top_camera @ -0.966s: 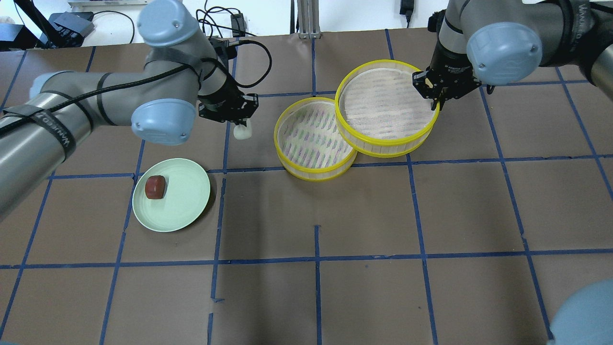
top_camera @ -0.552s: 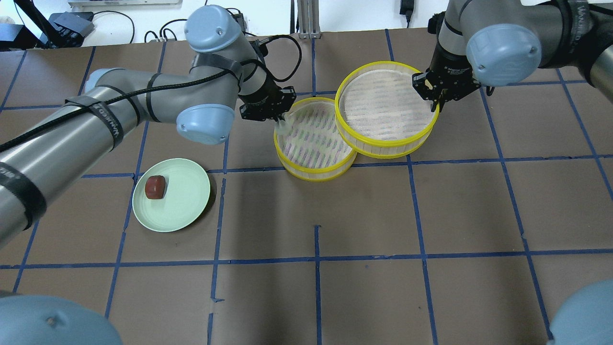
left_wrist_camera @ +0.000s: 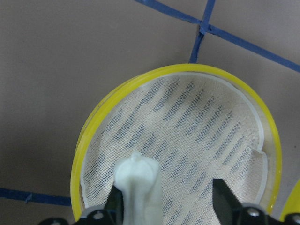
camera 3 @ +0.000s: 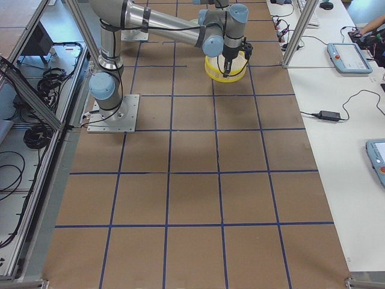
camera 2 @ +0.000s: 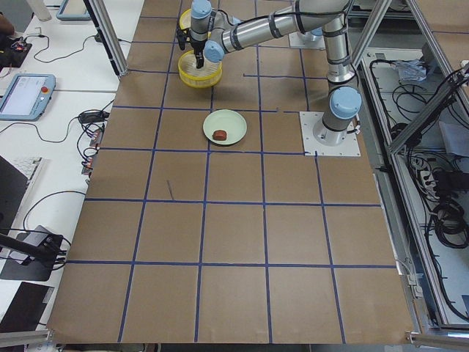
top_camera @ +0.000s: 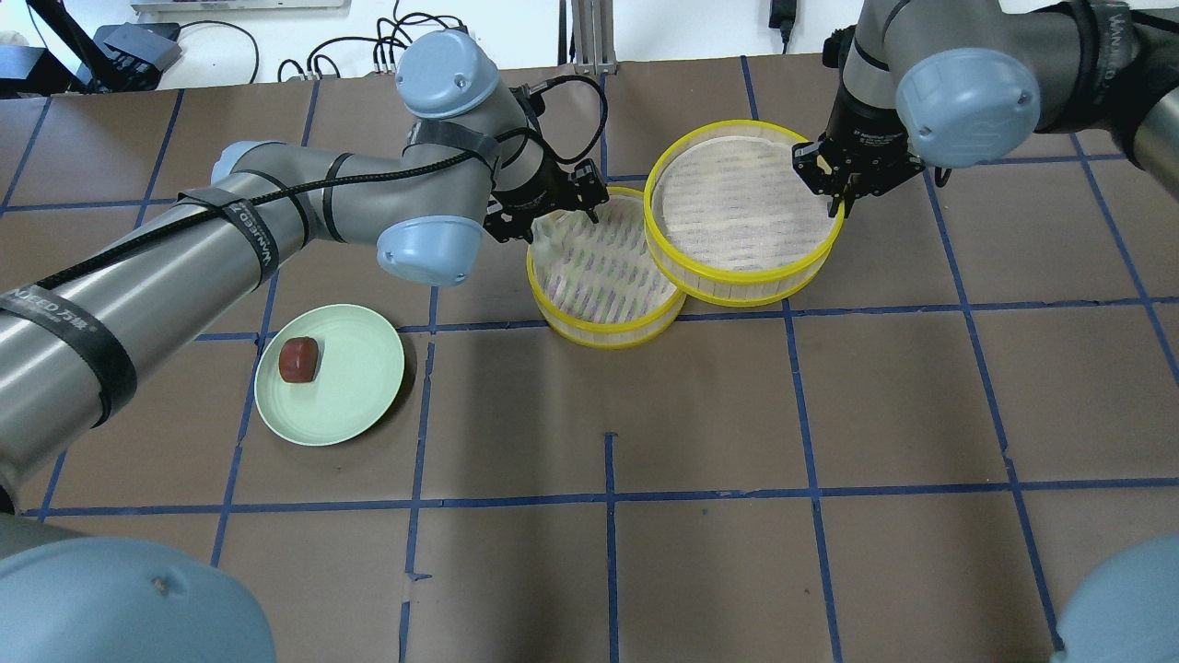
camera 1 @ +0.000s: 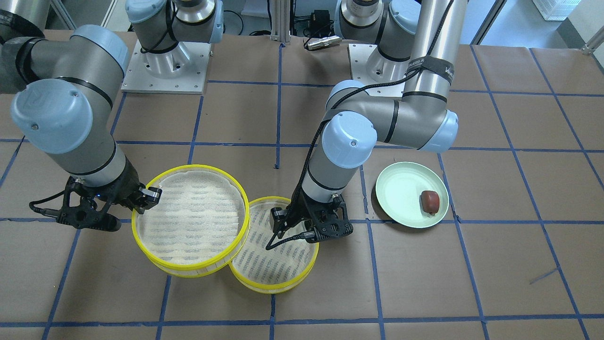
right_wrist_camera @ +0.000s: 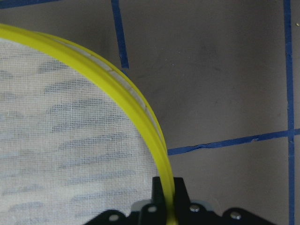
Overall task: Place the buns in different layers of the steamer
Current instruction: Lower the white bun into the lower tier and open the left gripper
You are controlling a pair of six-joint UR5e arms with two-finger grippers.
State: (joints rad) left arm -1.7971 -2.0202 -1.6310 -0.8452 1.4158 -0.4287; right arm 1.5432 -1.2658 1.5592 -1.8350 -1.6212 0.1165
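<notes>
The white bun (left_wrist_camera: 138,180) hangs above the mesh of the lower steamer layer (top_camera: 603,336), against one finger of my left gripper (top_camera: 551,216). That gripper is open, its jaws wide apart around the bun in the left wrist view (left_wrist_camera: 168,190). The bun also shows in the overhead view (top_camera: 550,241). My right gripper (top_camera: 838,189) is shut on the yellow rim of the upper steamer layer (top_camera: 737,272). It holds this layer tilted and partly over the lower one. The dark reddish-brown bun (top_camera: 298,359) lies on the pale green plate (top_camera: 359,378).
The plate stands to the left of the steamer layers in the overhead view, about one floor square away. Blue tape lines cross the brown table. Cables and boxes lie beyond the far table edge.
My left arm has carried the white bun rightwards from the table over the lower layer, and the gripper has opened. The right gripper and upper layer have barely moved.
</notes>
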